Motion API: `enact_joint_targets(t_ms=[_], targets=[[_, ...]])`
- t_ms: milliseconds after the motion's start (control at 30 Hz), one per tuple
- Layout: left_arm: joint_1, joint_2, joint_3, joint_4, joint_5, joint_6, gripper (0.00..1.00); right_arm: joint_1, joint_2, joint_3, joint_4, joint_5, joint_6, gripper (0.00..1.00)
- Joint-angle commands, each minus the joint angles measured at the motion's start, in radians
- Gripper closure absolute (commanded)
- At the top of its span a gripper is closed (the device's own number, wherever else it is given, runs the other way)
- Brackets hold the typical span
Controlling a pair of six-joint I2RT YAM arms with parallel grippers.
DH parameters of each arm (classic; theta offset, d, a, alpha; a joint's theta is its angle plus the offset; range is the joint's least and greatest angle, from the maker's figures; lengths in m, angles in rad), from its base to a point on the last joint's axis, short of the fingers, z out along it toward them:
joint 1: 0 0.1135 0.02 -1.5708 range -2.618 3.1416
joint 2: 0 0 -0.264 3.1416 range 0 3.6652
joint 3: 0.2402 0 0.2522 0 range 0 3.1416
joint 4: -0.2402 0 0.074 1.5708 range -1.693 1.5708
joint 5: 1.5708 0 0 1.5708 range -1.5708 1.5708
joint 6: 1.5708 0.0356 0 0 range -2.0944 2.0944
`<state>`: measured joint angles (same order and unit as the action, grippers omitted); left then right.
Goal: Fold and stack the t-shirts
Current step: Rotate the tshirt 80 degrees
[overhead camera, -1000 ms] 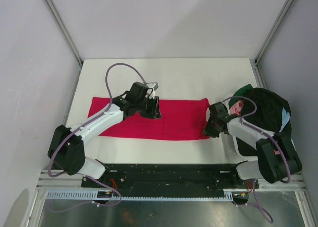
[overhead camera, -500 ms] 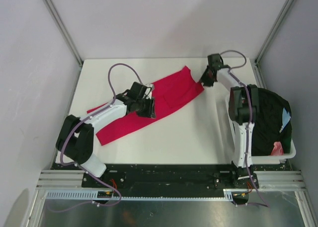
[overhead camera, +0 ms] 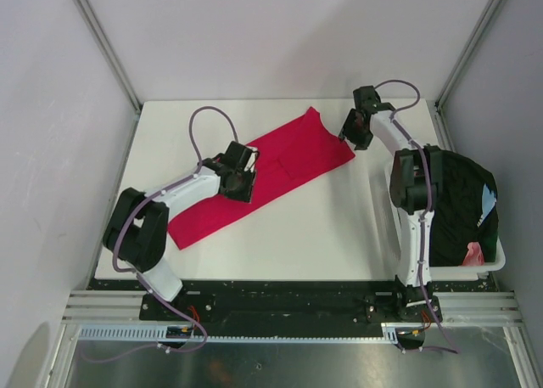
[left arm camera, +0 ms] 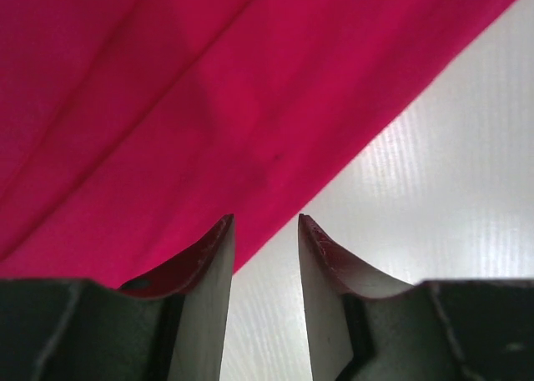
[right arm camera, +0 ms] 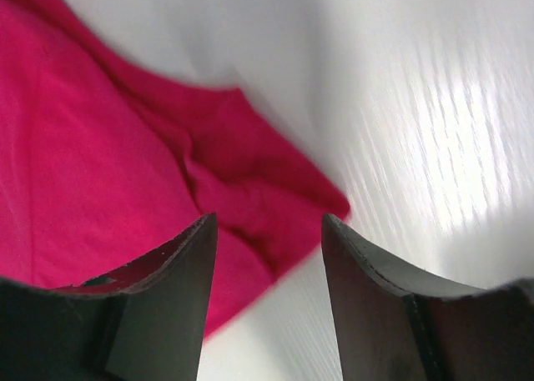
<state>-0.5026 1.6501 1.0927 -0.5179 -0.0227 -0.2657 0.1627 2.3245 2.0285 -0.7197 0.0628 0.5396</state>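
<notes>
Top view: red t-shirt (overhead camera: 293,160) lies as a strip slanting from the worktop's (overhead camera: 322,227) left edge toward its far-right corner, probably squared for the next fold. Left claw (overhead camera: 240,184) sits mid-strip, right claw (overhead camera: 352,137) at the far end.
Left wrist: jaws part-spread, empty, tips at the hem.
Right wrist: jaws wide, empty, and the corner lies rumpled.
</notes>
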Motion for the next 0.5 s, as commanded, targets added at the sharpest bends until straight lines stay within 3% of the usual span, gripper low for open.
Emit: enact_joint_targets(t_ms=[0,200,467], targets=[[0.006,0.019,0.037,-0.039,-0.118,0.056,0.59,0.008,-0.229,-0.198,0.073,-0.004,0.003,0.42],[0.016,0.041,0.040,-0.063,-0.180,0.063,0.59,0.056,-0.339,-0.433,0.163,-0.046,0.031,0.43],[0.022,0.029,0.026,-0.072,-0.172,0.046,0.59,0.075,-0.272,-0.471,0.208,-0.089,0.052,0.44]])
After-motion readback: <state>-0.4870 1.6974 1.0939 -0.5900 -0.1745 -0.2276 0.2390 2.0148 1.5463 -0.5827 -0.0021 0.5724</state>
